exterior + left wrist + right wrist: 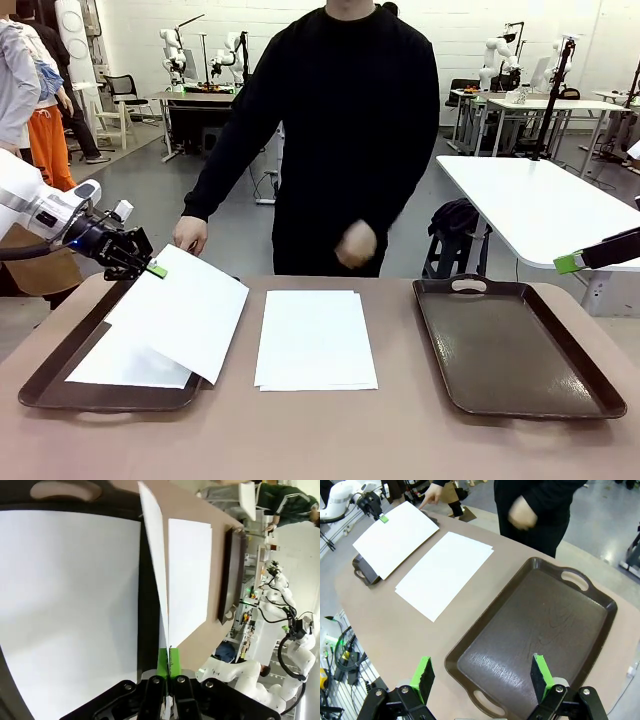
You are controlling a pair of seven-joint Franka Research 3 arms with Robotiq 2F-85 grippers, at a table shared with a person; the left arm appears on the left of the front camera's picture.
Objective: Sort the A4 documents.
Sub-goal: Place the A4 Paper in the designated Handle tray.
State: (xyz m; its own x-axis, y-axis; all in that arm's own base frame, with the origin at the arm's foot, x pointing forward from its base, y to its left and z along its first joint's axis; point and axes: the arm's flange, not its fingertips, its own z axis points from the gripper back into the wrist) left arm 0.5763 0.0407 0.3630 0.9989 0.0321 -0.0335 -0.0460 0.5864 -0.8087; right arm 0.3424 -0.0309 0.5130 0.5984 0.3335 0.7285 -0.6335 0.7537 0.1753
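Over the left tray (pixel 40 395), your left hand (pixel 155 270) is clenched on the far corner of one sheet (pixel 185 310), which is pinched edge-on between the green pads. From that corner the sheet slopes down across the tray, and its low corner reaches the tray's right rim. You cannot tell whether it touches there. A second sheet (pixel 125 365) lies flat inside the tray, under the lifted one. Just right of the tray, on the bare bench (pixel 320 440), sits the stack (pixel 315 340), squared but slightly fanned at its edges. Well right of the tray, beyond the stack, your right hand (pixel 481 674) is released, jaws wide, above the near end of the right tray (pixel 510 350). A person's hand (pixel 190 235) hangs just beyond the left tray's far rim.

Expect the paper to be very light, thin and limp. Held by one corner it will likely sag, swing and catch air, and a hard pinch could crease it. It should slide easily on the tray's smooth bed, so a corner or short edge is the place to take it. Both trays are dark brown, rigid rectangles with raised rims and cut-out handles, and the right one looks glossy and faintly streaked.
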